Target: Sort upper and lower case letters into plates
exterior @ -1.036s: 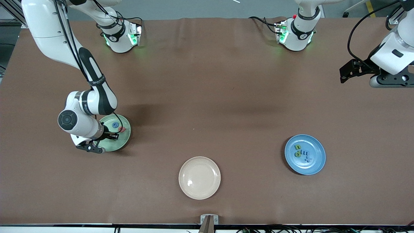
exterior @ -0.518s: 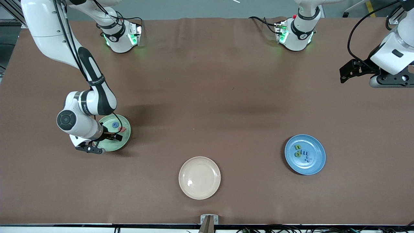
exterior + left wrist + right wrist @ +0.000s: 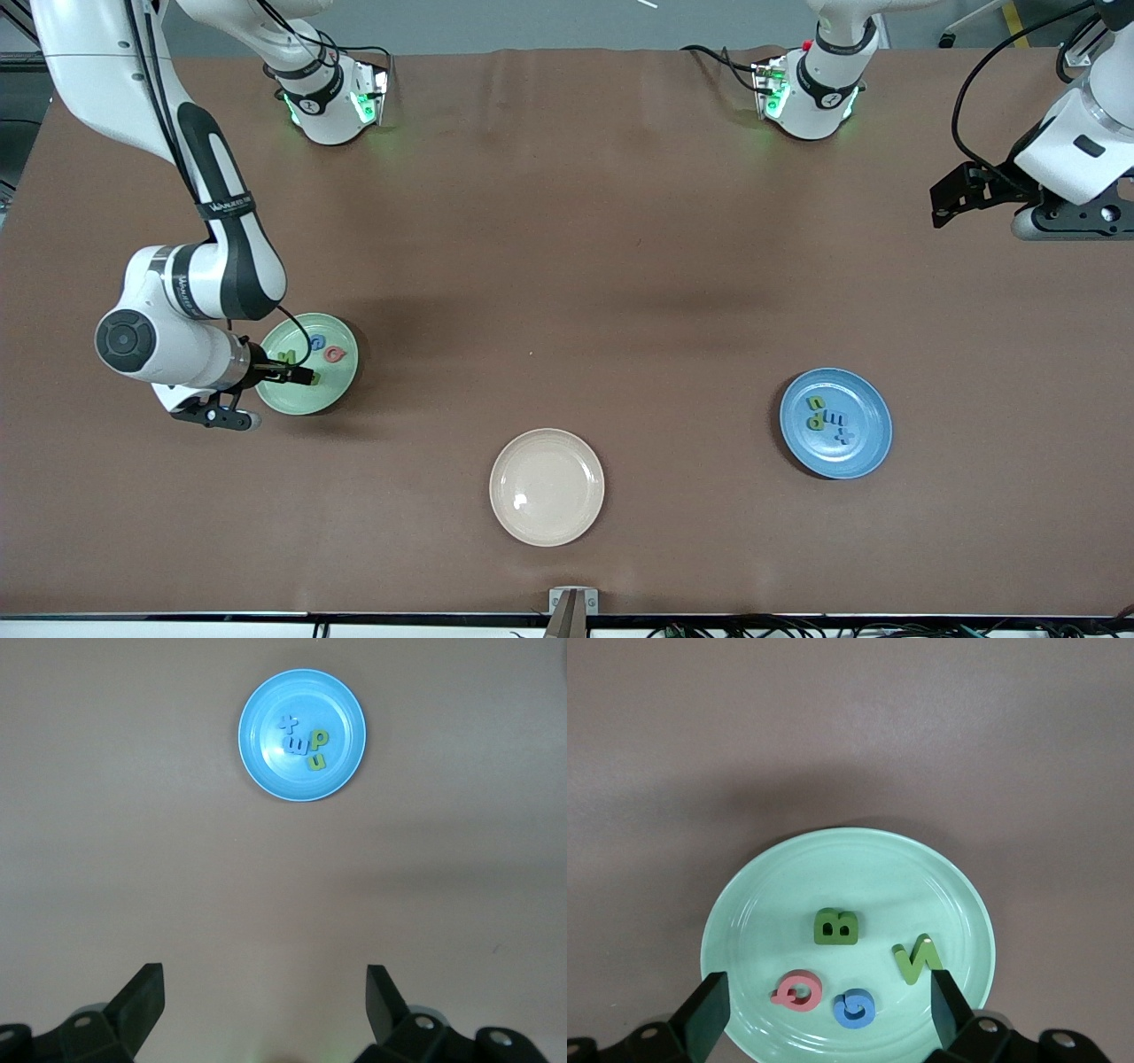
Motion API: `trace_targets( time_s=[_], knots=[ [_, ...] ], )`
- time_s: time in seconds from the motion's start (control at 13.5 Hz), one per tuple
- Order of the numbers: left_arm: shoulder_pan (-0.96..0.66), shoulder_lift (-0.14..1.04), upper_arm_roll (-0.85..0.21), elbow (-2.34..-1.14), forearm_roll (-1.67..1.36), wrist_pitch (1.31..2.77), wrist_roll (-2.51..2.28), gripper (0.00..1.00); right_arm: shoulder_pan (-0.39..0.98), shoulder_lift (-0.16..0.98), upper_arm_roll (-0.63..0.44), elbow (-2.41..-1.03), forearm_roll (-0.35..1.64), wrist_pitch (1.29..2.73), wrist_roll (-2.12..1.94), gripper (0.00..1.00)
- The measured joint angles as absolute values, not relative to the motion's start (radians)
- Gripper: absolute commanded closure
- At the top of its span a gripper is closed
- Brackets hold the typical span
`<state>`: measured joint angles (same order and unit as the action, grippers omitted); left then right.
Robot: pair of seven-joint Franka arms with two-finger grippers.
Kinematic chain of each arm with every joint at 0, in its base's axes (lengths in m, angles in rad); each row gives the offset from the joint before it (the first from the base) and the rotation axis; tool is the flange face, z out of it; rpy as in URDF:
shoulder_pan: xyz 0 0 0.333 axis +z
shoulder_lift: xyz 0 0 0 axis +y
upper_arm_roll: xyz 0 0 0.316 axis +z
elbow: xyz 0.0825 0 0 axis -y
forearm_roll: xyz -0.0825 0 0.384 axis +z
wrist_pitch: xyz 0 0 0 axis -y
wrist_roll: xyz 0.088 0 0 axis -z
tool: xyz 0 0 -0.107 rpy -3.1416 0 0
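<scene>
1. We see the right gripper (image 3: 288, 375) hanging over the green plate (image 3: 341, 386), above the side of it toward the right arm's end of the table. In the right wrist view its jaws stand wide apart with nothing between them.
2. The green plate sits near the right arm's end of the table, well in from every table edge. Four letters lie in it: a dark green B (image 3: 834, 927), a lighter green N (image 3: 916, 958), a pink Q (image 3: 797, 990) and a blue G (image 3: 855, 1008). They lie apart from each other, and the plate's rim (image 3: 979, 921) is bare all round.
3. The left gripper (image 3: 961, 193) waits up in the air over the left arm's end of the table, near the edge where the bases stand. In the left wrist view its jaws are spread wide and hold nothing.
4. The blue plate (image 3: 864, 452) lies toward the left arm's end, nearer the front camera than the green plate. It holds a small cluster of blue and green letters (image 3: 304, 743) that lie close together near its middle.
5. A cream plate (image 3: 547, 486) rests between the two, closest to the front edge of the table.
6. We see a wide stretch of bare brown table (image 3: 576, 248) between the plates and the arm bases.
</scene>
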<state>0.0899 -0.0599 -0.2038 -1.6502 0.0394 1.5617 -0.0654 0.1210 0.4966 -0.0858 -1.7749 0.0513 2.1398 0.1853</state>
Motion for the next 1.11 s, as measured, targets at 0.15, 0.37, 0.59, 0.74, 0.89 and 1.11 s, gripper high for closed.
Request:
trace_targets(
  time_s=[0.15,0.37,0.59,0.74,0.89,1.11],
  knots=[
    [0.090,-0.060,-0.204,-1.650,0.039,1.562,-0.065,0.00,0.121,0.494,-0.086,-1.756,0.051,2.123,0.172,0.00],
    [0.090,-0.060,-0.204,-1.650,0.039,1.563,-0.065,0.00,0.114,0.467,-0.087,-1.675,0.051,1.946,0.107,0.00],
    [0.091,-0.060,-0.203,-1.650,0.039,1.564,-0.065,0.00,0.067,0.423,-0.089,-1.529,0.048,1.693,0.041,0.00],
    [0.092,-0.060,-0.203,-1.649,0.039,1.565,-0.065,0.00,0.034,0.408,-0.089,-1.436,0.048,1.583,0.027,0.00],
    [0.092,-0.060,-0.203,-1.649,0.039,1.566,-0.065,0.00,0.025,0.407,-0.089,-1.375,0.047,1.544,0.026,0.00],
    [0.092,-0.060,-0.202,-1.649,0.039,1.569,-0.065,0.00,0.013,0.408,-0.089,-1.321,0.047,1.540,0.026,0.00]
  ],
)
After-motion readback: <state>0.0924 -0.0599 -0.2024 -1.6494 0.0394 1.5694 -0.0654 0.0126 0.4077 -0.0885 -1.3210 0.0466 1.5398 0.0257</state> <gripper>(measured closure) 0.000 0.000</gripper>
